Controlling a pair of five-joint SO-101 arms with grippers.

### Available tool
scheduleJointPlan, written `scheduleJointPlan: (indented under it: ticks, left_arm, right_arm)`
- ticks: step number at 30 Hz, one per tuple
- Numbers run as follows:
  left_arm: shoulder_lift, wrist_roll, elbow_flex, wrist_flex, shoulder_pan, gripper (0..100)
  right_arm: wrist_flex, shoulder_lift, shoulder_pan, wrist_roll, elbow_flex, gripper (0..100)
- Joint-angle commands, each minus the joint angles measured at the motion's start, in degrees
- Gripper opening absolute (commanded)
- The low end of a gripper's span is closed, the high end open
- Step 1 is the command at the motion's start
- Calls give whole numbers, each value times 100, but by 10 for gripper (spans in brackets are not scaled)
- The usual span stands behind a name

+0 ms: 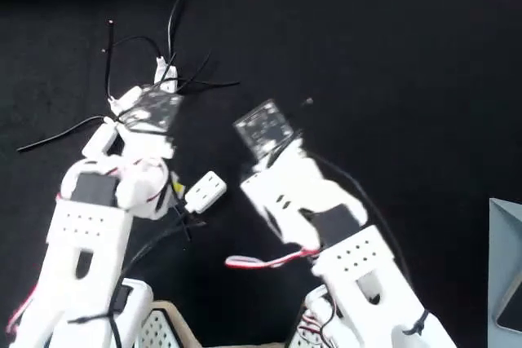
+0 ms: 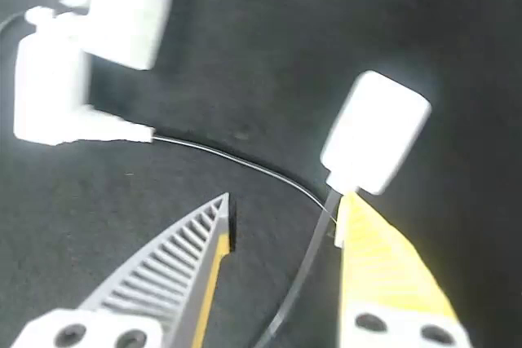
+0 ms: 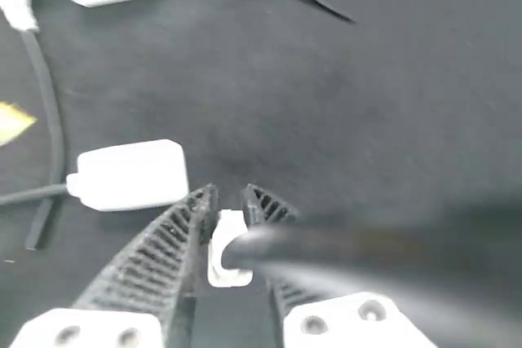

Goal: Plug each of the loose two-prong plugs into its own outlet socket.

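Note:
A white outlet socket block (image 1: 205,191) lies on the black table between the two arms. My left gripper (image 2: 283,201) is open, its yellow fingertip (image 2: 352,226) just short of the block (image 2: 375,132), where a thin cable enters it. Nothing sits between its fingers except that cable passing across. My right gripper (image 3: 228,193) is shut on a small white two-prong plug (image 3: 224,230) with a black cable, and hangs close beside the block (image 3: 130,175). In the high view the left gripper (image 1: 175,193) and the right gripper (image 1: 249,185) flank the block.
More white plugs (image 1: 165,71) and pieces (image 1: 102,140) with tangled black wires (image 1: 110,46) lie at the back left, seen as white shapes (image 2: 81,63) from the left wrist. A grey-blue object (image 1: 506,266) sits at the right edge. A red-white wire (image 1: 261,262) trails from the right arm.

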Motion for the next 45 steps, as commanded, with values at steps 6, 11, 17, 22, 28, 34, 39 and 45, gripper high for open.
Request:
scheduleJointPlan:
  ticks: [6,11,17,22,28,34,39,45]
  left_arm:
    - [-1125,791,989,-1196,-998,213]
    - [-1178,818,1191,-1442,-1288,213]
    - [-1196,818,1279,-1459,-1323,213]
    - [-1196,818,1279,-1468,-1323,213]
    - [-1196,818,1279,-1451,-1323,213]
    - [-1196,818,1279,-1451,-1323,213]
    - [-1196,818,1279,-1433,-1323,213]
    - [-1196,809,1288,-1433,-1323,213]
  right_arm:
    - [-967,365,-791,-237,66,12]
    - [-1653,1437,-1029,-202,-119,12]
    - [-2207,2360,-1099,-185,-286,12]
    - [-2558,2747,-1099,-185,-330,11]
    - [-2963,2905,-1064,-185,-321,11]
    - [-2848,2440,-1064,-185,-338,11]
    - [-2769,2527,-1064,-185,-523,11]
    - [-3165,3327,-993,-185,-708,11]
